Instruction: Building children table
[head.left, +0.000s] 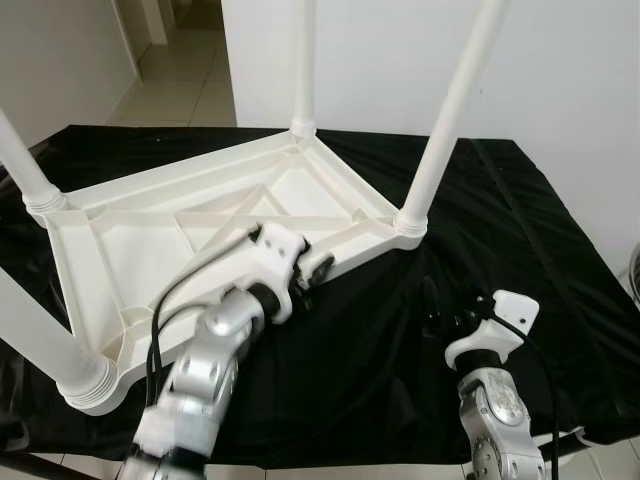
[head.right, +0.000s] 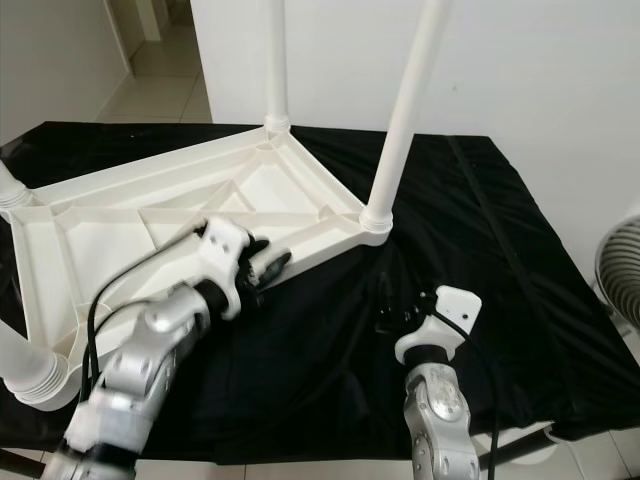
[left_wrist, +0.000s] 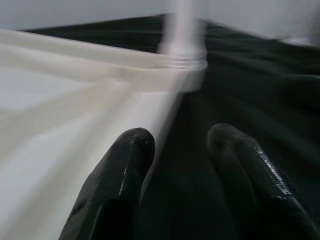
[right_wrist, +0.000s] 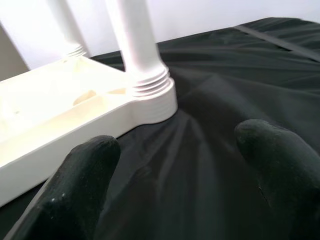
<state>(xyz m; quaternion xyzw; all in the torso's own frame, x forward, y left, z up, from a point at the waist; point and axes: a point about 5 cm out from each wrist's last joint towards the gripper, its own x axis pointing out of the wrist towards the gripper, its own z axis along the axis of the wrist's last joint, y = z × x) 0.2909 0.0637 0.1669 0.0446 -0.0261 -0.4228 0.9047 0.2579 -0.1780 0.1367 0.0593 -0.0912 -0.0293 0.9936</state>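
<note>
Left eye view: a white plastic children's table (head.left: 200, 225) lies upside down on a work surface draped in black cloth (head.left: 520, 250), its ribbed underside facing up and its legs standing in the corner sockets. Four legs show here, with the near-right leg (head.left: 450, 120) rising beside the wall. The left gripper (head.left: 312, 272) hangs at the table's near edge, fingers parted, the rim apparently between them. The right gripper (head.left: 440, 315) waits over bare cloth, near that corner but apart from it.

Right eye view: the same scene. With the legs seated, the job looks close to done. The step in hand appears to be taking the rim to shift or turn the table over. To do it well, the left gripper (head.right: 262, 262) should straddle the edge squarely and close on the stiff rib rather than the thin skin, while the right gripper (head.right: 392, 305) moves to the corner socket (head.right: 376, 222) to share the load.

Left wrist view: blurred, so detail is poor. Two black fingers (left_wrist: 117, 185) stand apart, holding nothing, with the pale rim running away between them toward a leg base.

Right wrist view: two black fingers (right_wrist: 80, 190) spread wide over the cloth, empty. Ahead, the threaded collar (right_wrist: 150, 85) of a leg sits fully down in its socket, which suggests a firm joint. The plastic is glossy and smooth, so it may slip in a light grip.
</note>
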